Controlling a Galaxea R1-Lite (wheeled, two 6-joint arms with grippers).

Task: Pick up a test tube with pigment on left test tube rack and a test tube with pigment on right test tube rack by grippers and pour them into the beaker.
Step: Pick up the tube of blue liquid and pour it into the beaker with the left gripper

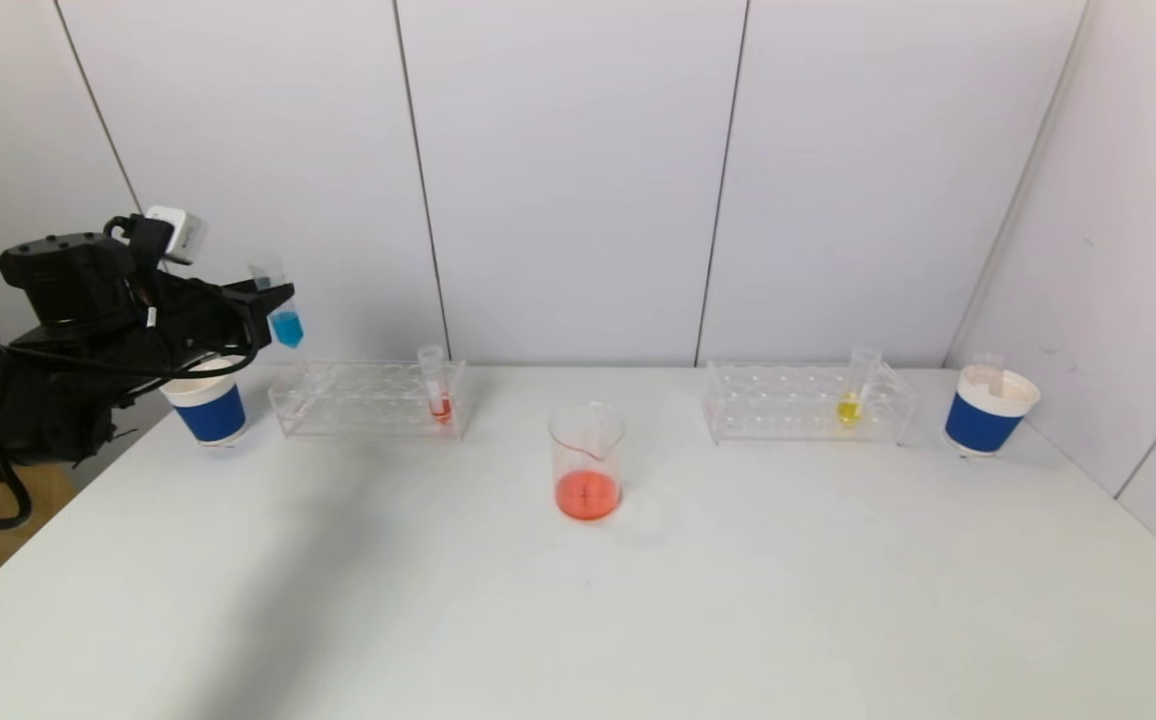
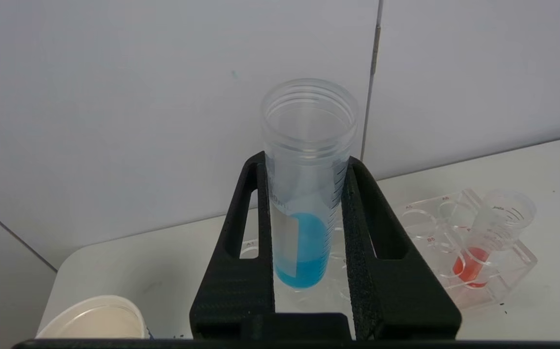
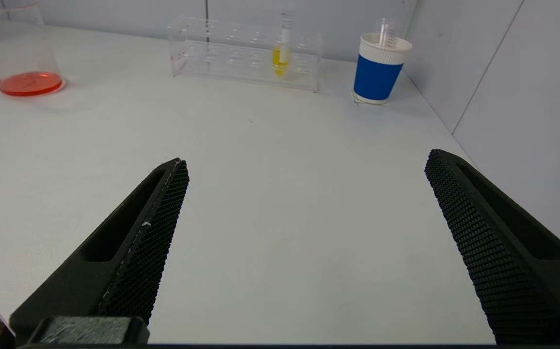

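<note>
- Left gripper (image 2: 304, 167) clamped on the blue test tube (image 2: 304, 203), one black finger on each side of it, raised above the left end of the left test tube rack (image 1: 368, 398)
- Left arm reaching in from the table's left edge, above the left blue paper cup (image 1: 206, 405)
- Blue test tube clear, open-mouthed, near upright, blue pigment filling its tapered bottom
- Red test tube (image 1: 435, 385) standing at the right end of the left rack
- Beaker (image 1: 587, 462) mid-table between the racks, shallow red liquid inside
- Yellow test tube (image 1: 855, 388) upright in the right test tube rack (image 1: 806, 402)
- Right blue paper cup (image 1: 988, 410) beside that rack, holding a clear tube
- Right gripper (image 3: 306, 167) spread wide and holding nothing, low over the bare table (image 3: 285, 203)
</note>
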